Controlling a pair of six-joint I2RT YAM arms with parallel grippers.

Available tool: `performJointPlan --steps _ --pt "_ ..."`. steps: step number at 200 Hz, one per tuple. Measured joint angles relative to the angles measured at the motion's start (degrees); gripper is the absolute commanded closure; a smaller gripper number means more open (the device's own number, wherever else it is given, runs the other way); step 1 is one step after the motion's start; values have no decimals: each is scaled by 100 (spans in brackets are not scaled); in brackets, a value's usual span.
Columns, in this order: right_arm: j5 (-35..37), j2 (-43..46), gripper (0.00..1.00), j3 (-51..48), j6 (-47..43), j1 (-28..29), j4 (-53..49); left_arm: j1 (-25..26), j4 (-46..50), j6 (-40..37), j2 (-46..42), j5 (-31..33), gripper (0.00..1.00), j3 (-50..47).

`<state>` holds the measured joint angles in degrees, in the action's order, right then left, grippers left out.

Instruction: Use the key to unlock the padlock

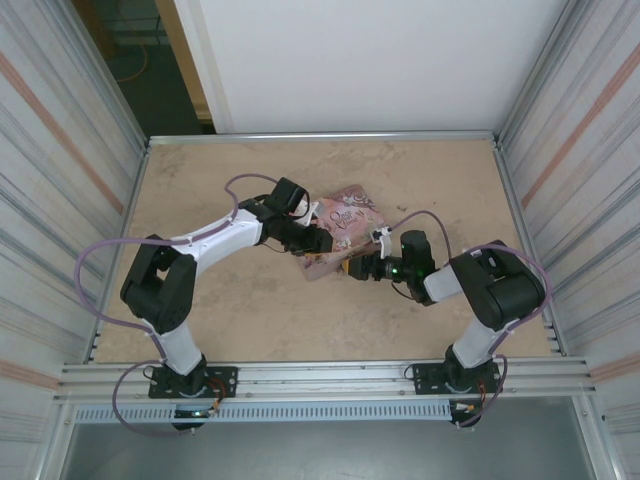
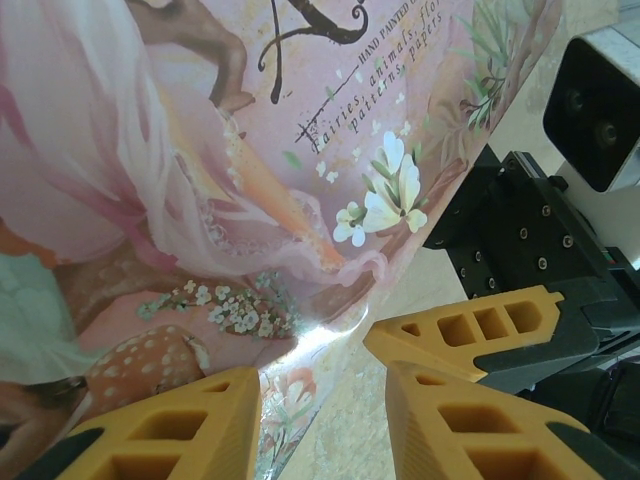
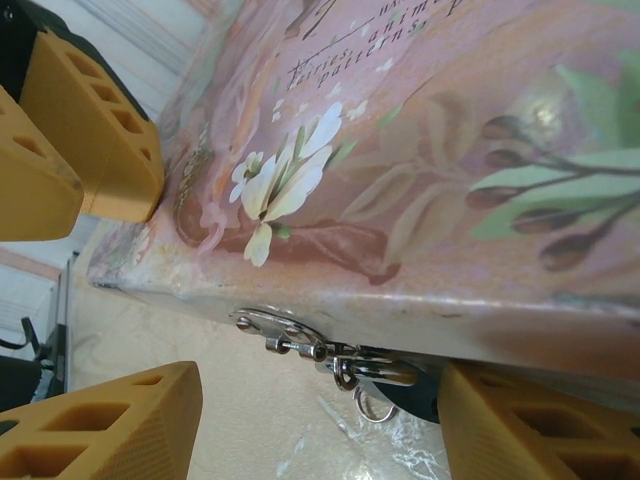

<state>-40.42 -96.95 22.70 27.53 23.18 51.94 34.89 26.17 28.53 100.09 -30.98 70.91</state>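
Right hand (image 3: 320, 410) open, straddling the padlock (image 3: 405, 390) at the pink tin box's (image 3: 420, 150) hasp (image 3: 290, 335). Best centred on the lock body before closing, clear of the tin's edge.

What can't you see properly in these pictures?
- Tiny padlock: right wrist view, perhaps the dark sliver below the metal hasp of the pink illustrated tin box. The box's edge and an orange finger of the right gripper hide the rest.
- Key: top view, too small to pick out beside the box.
- Box's lettering: left wrist view, cut off by the top edge.
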Motion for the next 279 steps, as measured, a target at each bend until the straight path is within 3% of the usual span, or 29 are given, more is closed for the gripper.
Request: performJointPlan --steps 111,205,279 --pt "-39 -129 51 2 -155 35 299 0 -20 31 13 -2 62 0" --pt "-39 -133 52 -103 -378 48 457 0 -17 46 26 -4 63 7" --pt "17 -68 67 -129 -673 50 234 0 42 81 42 -9 63 35"
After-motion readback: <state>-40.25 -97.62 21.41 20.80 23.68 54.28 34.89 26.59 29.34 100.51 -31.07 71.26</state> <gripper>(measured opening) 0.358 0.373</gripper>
